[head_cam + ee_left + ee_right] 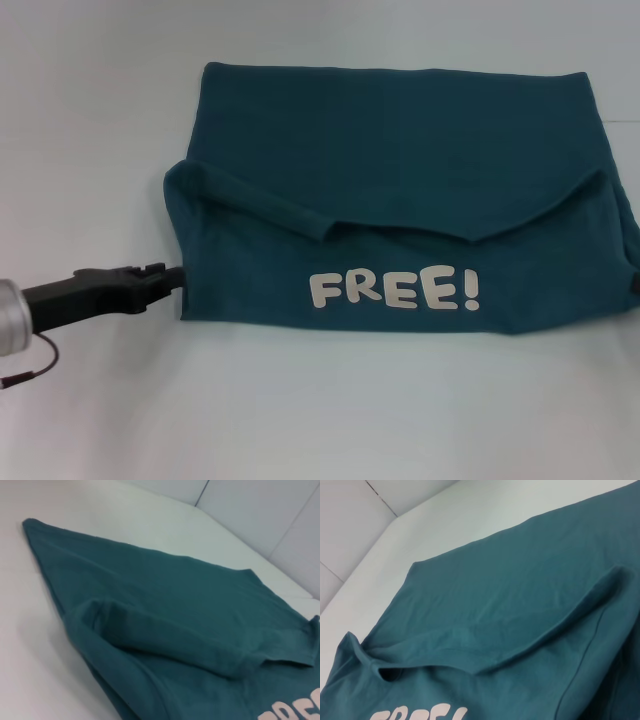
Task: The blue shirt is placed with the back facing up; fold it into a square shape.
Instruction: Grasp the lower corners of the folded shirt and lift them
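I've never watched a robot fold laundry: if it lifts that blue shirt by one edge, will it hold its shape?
Probably not. The blue shirt lies partly folded with soft creases and sagging sleeve flaps, so it looks floppy and would likely droop. It seems light knit cloth; the left pincer at its edge might bunch it rather than slide it.

"FREE!" in cream letters — on the blue shirt — wrist views perhaps partial
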Robot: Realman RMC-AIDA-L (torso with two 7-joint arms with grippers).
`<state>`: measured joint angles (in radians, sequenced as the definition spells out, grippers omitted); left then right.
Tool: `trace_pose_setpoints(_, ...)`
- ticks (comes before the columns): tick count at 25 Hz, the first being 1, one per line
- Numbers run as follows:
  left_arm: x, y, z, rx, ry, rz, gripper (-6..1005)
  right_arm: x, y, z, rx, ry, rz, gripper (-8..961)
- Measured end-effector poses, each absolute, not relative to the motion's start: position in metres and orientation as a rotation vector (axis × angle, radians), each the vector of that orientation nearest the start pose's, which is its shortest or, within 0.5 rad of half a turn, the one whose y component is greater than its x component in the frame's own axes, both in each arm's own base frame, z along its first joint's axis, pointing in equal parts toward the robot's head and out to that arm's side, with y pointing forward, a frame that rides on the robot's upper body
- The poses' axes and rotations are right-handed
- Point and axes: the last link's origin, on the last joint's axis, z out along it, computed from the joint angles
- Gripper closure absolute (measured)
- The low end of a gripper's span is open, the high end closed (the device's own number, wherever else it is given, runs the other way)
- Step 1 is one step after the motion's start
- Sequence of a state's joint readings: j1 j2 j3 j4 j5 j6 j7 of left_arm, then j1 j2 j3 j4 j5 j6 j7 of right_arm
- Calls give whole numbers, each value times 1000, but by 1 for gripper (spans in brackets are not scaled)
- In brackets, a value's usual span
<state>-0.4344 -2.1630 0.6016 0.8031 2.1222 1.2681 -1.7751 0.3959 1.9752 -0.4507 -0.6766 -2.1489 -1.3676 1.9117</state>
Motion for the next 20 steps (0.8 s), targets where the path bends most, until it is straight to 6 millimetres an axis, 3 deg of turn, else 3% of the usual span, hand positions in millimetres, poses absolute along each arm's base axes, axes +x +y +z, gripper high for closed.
trace_pose_setpoints(4,-310,343,-3,-2287,-1170,-487,789,370,314,74,-2069,1463,591,935)
trace_pose_setpoints(9,-309,346,-10,-2291,-1152,-442,544,367,317,73,-2070,1463,597,935)
trace_pose_setpoints(12,-309,347,-11,-2292,-1153,-438,301,367,318,74,-2063,1469,600,935)
trace_pose_setpoints(20,-306,341,-23,-2376,-1138,-385,165,368,319,75,-2047,1476,599,934)
